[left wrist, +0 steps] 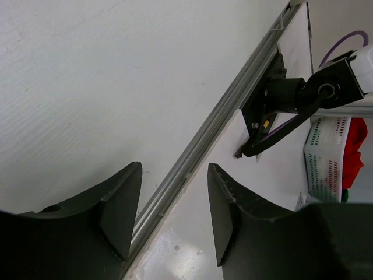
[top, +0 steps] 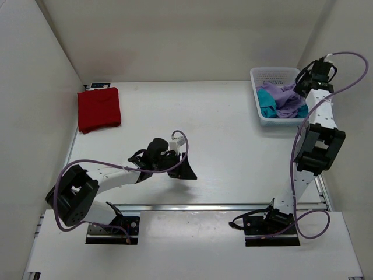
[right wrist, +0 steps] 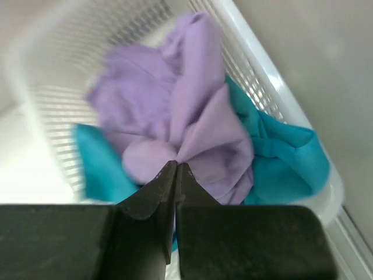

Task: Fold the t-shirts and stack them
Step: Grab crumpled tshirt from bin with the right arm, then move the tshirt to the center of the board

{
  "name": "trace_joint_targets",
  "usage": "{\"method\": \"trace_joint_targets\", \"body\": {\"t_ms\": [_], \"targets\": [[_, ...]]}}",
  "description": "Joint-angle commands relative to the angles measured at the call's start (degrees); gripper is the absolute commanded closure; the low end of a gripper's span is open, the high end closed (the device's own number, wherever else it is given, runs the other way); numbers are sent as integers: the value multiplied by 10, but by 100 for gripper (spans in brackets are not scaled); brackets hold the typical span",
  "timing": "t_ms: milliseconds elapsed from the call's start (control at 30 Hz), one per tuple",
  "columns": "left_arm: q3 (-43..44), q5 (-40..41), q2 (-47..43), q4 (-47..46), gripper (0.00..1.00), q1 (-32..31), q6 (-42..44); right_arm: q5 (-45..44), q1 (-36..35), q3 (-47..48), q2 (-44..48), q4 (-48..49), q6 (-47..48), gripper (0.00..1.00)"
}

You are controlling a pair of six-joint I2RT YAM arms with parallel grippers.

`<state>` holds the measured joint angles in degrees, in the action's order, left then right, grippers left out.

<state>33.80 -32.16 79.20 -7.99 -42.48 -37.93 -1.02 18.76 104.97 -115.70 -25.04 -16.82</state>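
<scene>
Red t-shirt (top: 99,109) is lying folded at the table's (top: 227,134) far-left corner: one done. Lavender t-shirt (right wrist: 175,111) and teal t-shirt (right wrist: 285,157) are sitting crumpled in the basket (top: 274,69) at the far-right corner. Right gripper (right wrist: 176,166) jaws are pressing together, pinching lavender cloth; left gripper (left wrist: 175,175) is hanging spread and empty.

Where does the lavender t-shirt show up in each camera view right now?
Top external: lavender t-shirt in the white mesh basket, far right corner.
Left wrist: not in it.
Right wrist: picture centre, over the teal t-shirt, at the right end effector tips.
Shared landmark: the basket rim, in top external and right wrist.
</scene>
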Motion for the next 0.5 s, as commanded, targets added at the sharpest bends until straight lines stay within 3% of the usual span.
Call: {"method": "trace_joint_targets", "body": {"t_ms": [0,100,233,333,467], "targets": [[-3,-8,-21,-18,40,6,-6,21,-12,52,128,28,16,100],[-8,-8,-37,-22,40,12,-19,27,-37,59,200,38,22,100],[-32,-29,-59,-56,40,43,-62,15,-123,60,318,63,53,100],[-44,-33,-74,-69,39,78,-78,-31,-236,52,402,104,105,100],[-50,-51,-91,-76,39,147,-101,-124,-479,50,452,151,214,100]]}}
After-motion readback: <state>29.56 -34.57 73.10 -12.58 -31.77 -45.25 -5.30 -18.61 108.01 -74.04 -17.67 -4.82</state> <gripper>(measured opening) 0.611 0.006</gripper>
